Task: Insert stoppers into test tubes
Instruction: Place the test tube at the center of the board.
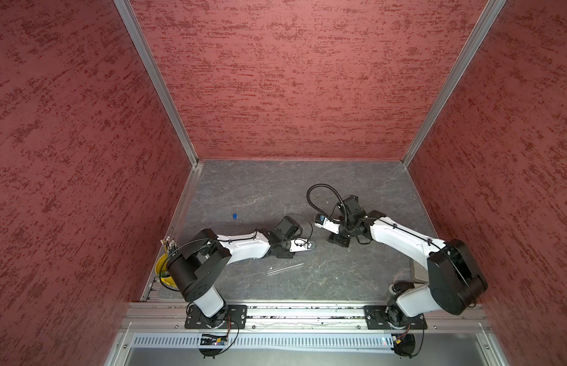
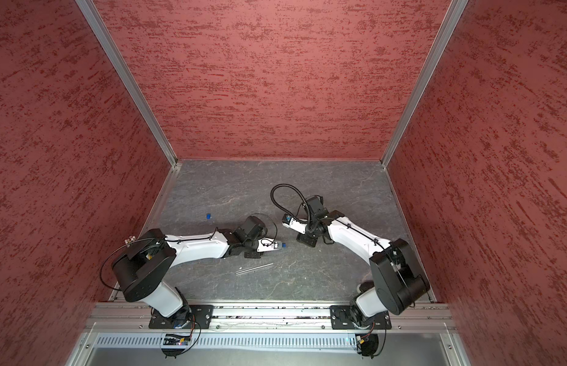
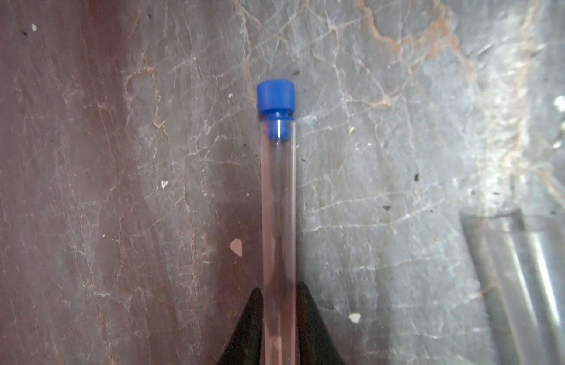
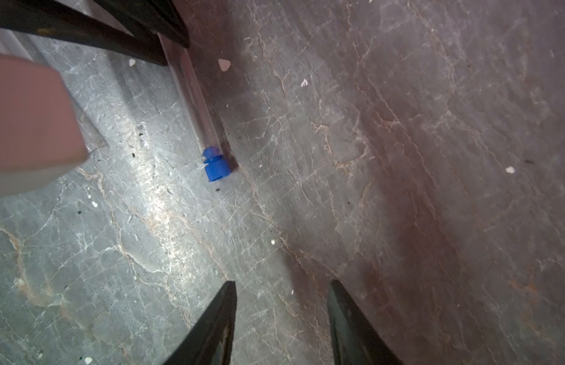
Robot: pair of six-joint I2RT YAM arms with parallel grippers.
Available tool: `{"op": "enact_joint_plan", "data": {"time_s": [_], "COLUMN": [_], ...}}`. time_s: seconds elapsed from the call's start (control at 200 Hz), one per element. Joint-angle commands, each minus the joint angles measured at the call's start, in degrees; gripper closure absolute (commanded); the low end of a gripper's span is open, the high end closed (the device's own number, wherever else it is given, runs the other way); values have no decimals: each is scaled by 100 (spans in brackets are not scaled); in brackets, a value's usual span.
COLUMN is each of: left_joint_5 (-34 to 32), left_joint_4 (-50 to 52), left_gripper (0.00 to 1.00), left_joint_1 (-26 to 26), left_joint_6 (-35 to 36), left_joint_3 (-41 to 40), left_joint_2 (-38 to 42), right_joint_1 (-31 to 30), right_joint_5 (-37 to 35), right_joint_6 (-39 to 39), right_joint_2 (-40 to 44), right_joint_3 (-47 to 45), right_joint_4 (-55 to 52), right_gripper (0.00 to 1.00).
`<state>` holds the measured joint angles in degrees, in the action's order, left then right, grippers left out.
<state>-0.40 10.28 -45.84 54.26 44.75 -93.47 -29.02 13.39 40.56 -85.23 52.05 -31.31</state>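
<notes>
Left wrist view, item one: my left gripper (image 3: 278, 295) clamped on test tube (image 3: 278, 205), blue stopper (image 3: 276, 98) seated. Item two: right gripper (image 4: 282, 284), jaws parted, holding nothing.

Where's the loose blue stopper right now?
In both top views the loose stopper lies alone on the grey table, on the robot's left side, just beyond the left arm and away from the bare tube.
</notes>
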Motion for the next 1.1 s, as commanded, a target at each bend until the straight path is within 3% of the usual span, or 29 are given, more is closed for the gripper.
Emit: {"op": "enact_joint_plan", "data": {"time_s": [0.0, 0.431, 0.731, 0.892, 1.092], "left_joint_5": [168, 235, 216, 92, -586], "left_joint_4": [180, 451, 871, 1377, 2526], "left_gripper": [75, 54, 46, 42, 42], "left_joint_1": [47, 125, 219, 353, 743], "left_joint_6": [-92, -115, -265, -1034, -2697], "left_joint_3": [54, 198, 474, 884, 1716], "left_joint_2": [-137, 12, 456, 843, 1131], "right_joint_1": [40, 37, 39, 36, 38], "right_joint_5": [-12, 62, 147, 150, -71], "right_joint_6": [58, -58, -268, -884, -1691], "right_joint_2": [105, 150, 363, 472, 632], "right_joint_3": [-34, 4, 77, 196, 160], "right_joint_4": [-23, 11, 102, 384, 1019], "right_gripper": [50, 48, 47, 46, 42]}}
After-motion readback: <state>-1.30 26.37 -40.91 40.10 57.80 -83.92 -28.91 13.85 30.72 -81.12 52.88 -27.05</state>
